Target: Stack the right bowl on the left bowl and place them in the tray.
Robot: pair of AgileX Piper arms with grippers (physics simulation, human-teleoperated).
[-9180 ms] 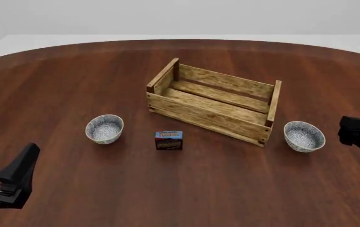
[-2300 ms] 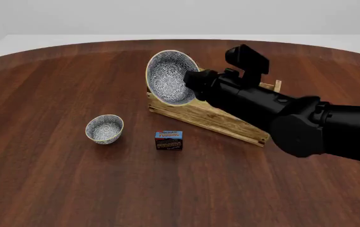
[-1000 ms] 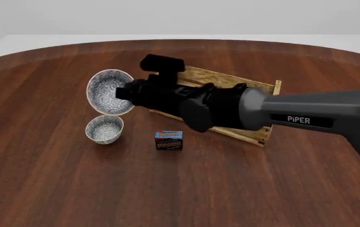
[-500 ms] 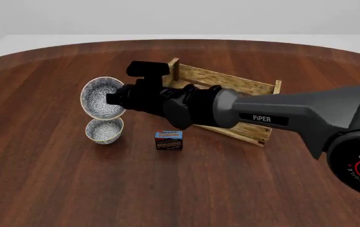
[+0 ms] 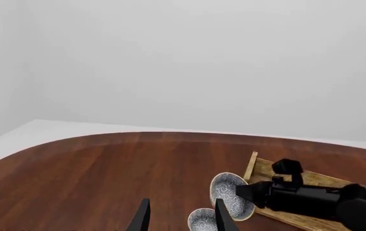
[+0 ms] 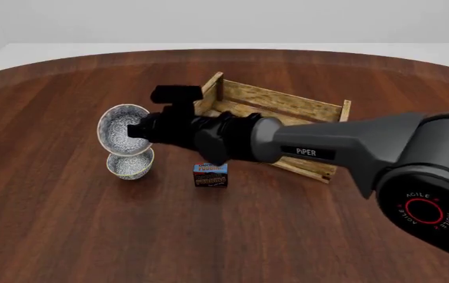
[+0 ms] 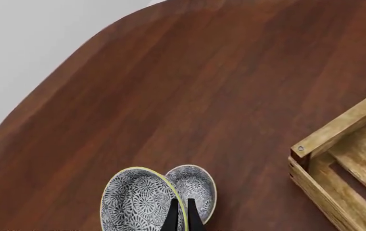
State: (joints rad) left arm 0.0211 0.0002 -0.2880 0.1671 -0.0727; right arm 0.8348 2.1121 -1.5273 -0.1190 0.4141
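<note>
Left gripper (image 5: pixel 181 217), fingers spread, holds nothing. Left bowl (image 6: pixel 130 163) sits on the table (image 6: pixel 51 224); right bowl (image 6: pixel 121 130) hangs tilted just above it, at its 12 o'clock, rim pinched by right gripper (image 7: pixel 181 215). A pudding box (image 6: pixel 210 175) lies at the left bowl's 3 o'clock, tray (image 6: pixel 268 124) at 2 o'clock.

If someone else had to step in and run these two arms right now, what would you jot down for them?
Right claw: shut on the right bowl, held tilted just above the left bowl.
Left claw: open, holding nothing, off to the side.
Left bowl sits on the table; the tray holds neither bowl.
Done: right bowl lifted and carried across.
Left: level it, set it into the left bowl, then move the stack into the tray.
</note>
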